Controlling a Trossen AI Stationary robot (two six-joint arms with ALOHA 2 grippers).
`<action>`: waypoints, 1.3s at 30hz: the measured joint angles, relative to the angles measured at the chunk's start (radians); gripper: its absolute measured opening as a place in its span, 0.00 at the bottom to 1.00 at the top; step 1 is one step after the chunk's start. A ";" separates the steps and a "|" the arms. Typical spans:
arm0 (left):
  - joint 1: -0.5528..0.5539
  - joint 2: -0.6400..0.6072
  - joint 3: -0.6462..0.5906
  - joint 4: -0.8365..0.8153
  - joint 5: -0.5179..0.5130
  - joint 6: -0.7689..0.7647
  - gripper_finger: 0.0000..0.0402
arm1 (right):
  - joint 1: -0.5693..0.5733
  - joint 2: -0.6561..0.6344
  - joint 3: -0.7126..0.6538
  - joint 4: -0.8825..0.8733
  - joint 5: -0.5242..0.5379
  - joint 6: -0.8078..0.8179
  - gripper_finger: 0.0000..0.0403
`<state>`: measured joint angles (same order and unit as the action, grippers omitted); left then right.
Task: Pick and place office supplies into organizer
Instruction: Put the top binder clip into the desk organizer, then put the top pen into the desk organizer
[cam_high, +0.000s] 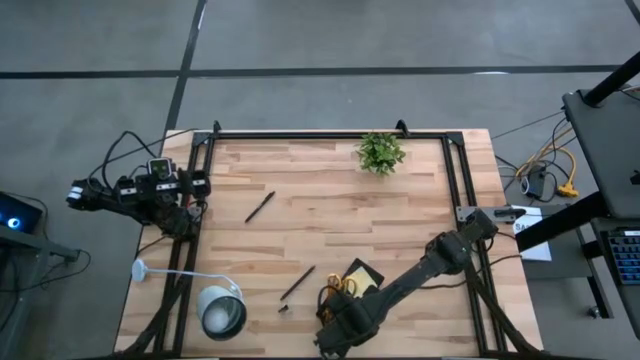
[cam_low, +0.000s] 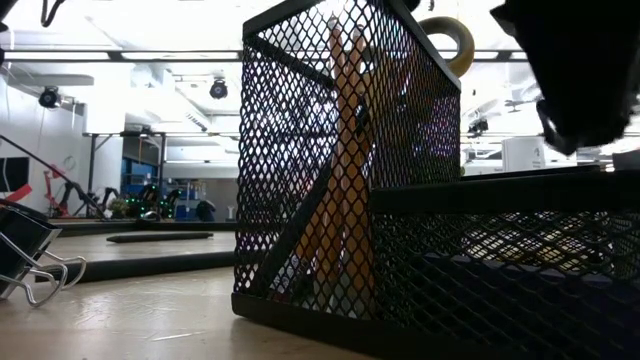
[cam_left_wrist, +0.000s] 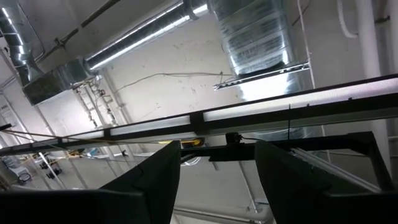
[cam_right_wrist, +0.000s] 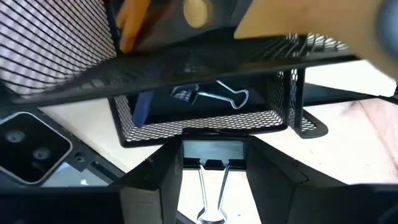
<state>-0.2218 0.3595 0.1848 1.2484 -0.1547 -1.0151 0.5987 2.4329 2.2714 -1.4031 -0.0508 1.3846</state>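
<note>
Holding a binder clip (cam_right_wrist: 211, 186) by its black body, wire handles trailing back toward the wrist, the right gripper (cam_right_wrist: 211, 163) stands partly closed on it right over the organizer's low front compartment, at the worktop's (cam_high: 330, 215) near edge. The step in hand looks like the delivery of this clip: the low front compartment lies straight below, with another binder clip (cam_right_wrist: 214, 96) and a blue piece (cam_right_wrist: 143, 109) already in it. The next move would call for the fingers to part right here.

The high view alone shows what is left on the worktop: one black pen (cam_high: 260, 207) toward the left side, a second pen (cam_high: 297, 283) and a tiny dark piece (cam_high: 284, 309) near the organizer, with a lamp (cam_high: 222, 312) at the near left corner and a plant (cam_high: 381, 152) at the far edge. Only the low view shows the orange pencils (cam_low: 345, 160) standing in the tall mesh cup, and a further clip (cam_low: 25, 255) lying on the wood. The left gripper (cam_left_wrist: 214, 180) waits off the left edge, fingers about half open and empty, aimed at the ceiling.
</note>
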 joint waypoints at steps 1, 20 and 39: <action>0.000 -0.002 0.000 0.000 0.000 0.000 0.48 | -0.002 0.000 -0.004 0.000 -0.003 -0.001 0.35; 0.000 -0.024 0.000 0.000 0.000 0.001 0.48 | -0.040 -0.004 -0.011 0.001 -0.027 -0.041 0.45; 0.000 0.001 -0.001 -0.013 0.002 0.009 0.48 | -0.077 -0.191 0.087 0.068 -0.044 -0.330 0.41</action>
<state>-0.2222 0.3603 0.1840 1.2349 -0.1531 -1.0061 0.5215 2.2415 2.3581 -1.3348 -0.0947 1.0543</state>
